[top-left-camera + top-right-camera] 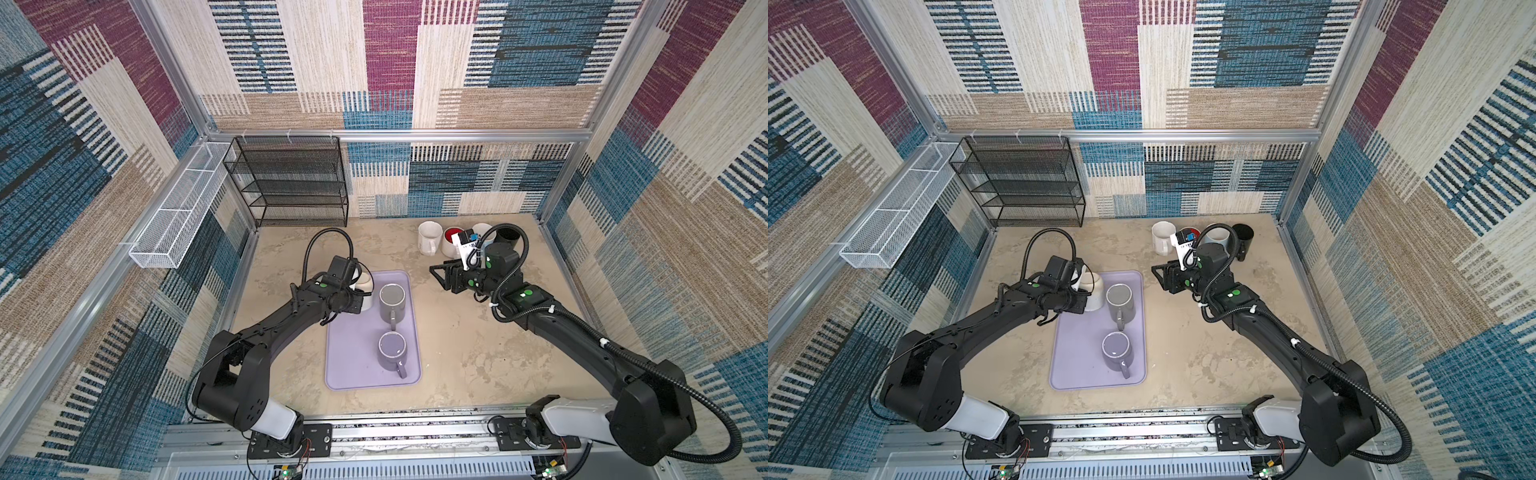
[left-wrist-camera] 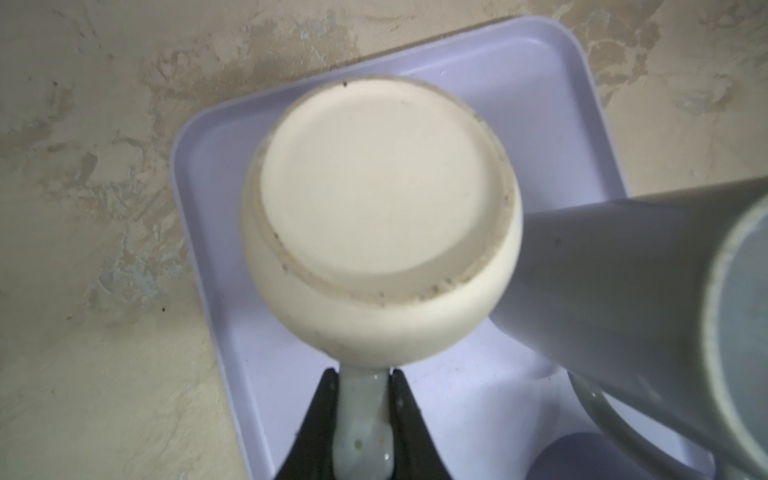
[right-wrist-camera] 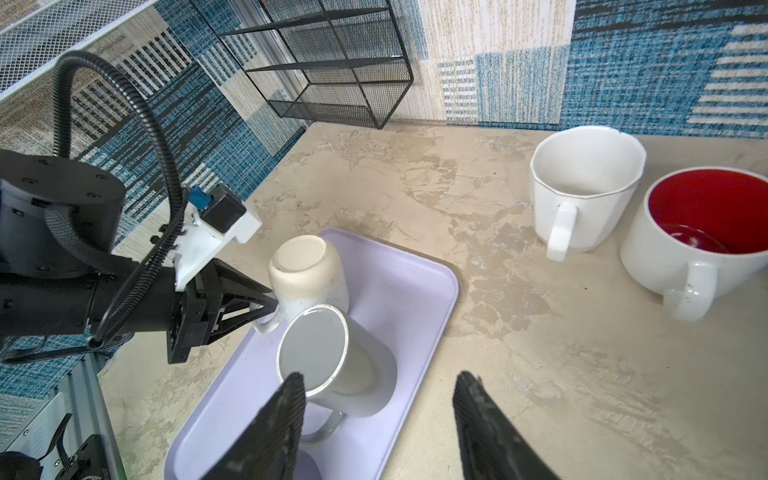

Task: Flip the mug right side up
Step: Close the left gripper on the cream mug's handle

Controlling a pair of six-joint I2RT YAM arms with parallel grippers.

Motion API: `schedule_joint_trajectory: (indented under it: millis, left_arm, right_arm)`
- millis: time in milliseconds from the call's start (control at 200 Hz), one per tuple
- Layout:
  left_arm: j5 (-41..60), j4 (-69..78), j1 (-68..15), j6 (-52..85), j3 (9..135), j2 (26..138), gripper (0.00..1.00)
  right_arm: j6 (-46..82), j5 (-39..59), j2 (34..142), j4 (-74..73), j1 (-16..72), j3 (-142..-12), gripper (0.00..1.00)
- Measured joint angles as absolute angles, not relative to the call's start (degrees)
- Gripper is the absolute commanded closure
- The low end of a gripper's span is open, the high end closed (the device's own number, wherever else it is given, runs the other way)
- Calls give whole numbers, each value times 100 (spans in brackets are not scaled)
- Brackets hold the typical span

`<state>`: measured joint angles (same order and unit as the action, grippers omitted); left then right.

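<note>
A cream mug (image 1: 365, 281) (image 1: 1094, 287) stands upside down in the far left corner of the lavender tray (image 1: 345, 368) (image 1: 1073, 368), its flat base (image 2: 382, 195) facing up. My left gripper (image 2: 361, 374) (image 3: 270, 305) is shut on the mug's handle (image 2: 363, 415), one black finger on each side. Whether the rim touches the tray (image 2: 519, 62) or is slightly raised, I cannot tell. My right gripper (image 3: 380, 378) (image 1: 435, 272) hangs open and empty over the table, right of the tray and above it.
Two grey mugs (image 1: 392, 301) (image 1: 391, 352) stand upright on the tray, the farther one (image 2: 623, 270) close beside the cream mug. At the back right are a white mug (image 3: 582, 187), a red-lined mug (image 3: 706, 232) and a black cup (image 1: 508, 237). A black wire rack (image 1: 291, 183) stands at the back left.
</note>
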<state>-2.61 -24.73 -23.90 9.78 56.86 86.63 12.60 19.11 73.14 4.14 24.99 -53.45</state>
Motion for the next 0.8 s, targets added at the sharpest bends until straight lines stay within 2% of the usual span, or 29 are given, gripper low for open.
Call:
schedule_joint_trajectory:
  millis: [230,631,801]
  left_arm:
    - [-239,-2460,-2403,1037,5586,8812,100]
    - [-318,-3142,-2429,1033,6243,9292,100]
    - [-327,-3437,-2440,1028,6471,9483,93]
  right_arm:
    - [1260,1911,7321,414,2499,-5345,40]
    - [1282,1911,7319,414,2502,-5345,40]
    - [1282,1909,7314,414,2499,-5345,40]
